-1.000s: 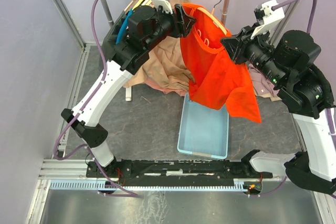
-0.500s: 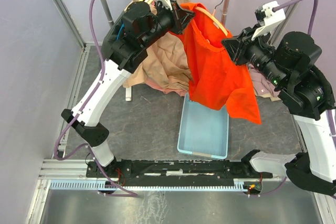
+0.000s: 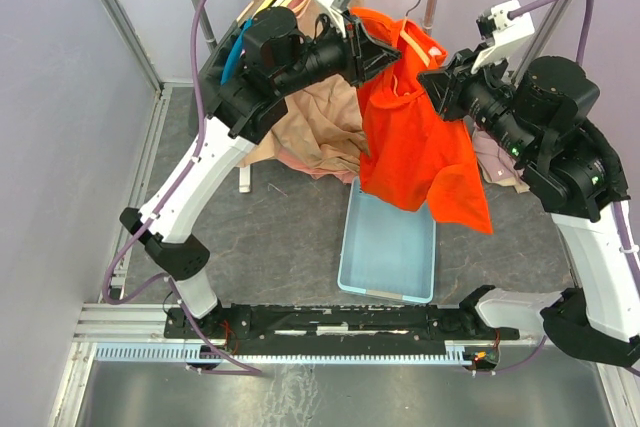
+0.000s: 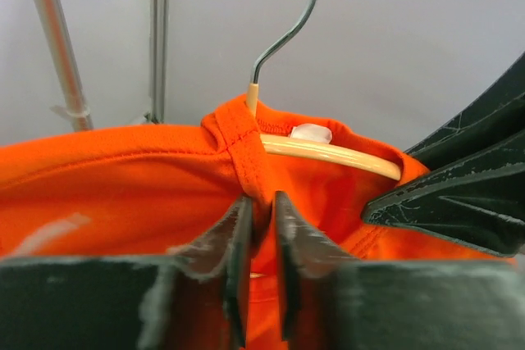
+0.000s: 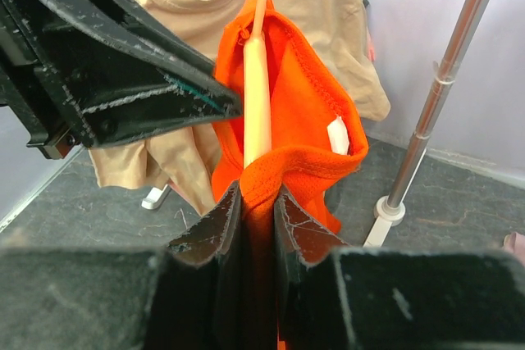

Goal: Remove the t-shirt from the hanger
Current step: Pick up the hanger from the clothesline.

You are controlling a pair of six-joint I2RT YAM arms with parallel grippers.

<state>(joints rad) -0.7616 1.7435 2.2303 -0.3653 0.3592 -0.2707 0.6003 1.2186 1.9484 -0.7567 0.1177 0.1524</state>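
L fingers [image 4: 239,260] pinched shut on orange t-shirt [image 3: 415,142] collar, below hanger [image 4: 353,157] hook | R fingers [image 5: 231,239] clamped on t-shirt shoulder fabric at hanger end

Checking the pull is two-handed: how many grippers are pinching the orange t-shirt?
2. The left gripper is shut on the t-shirt collar just below the hanger hook. The right gripper is shut on fabric draped over the hanger's arm.
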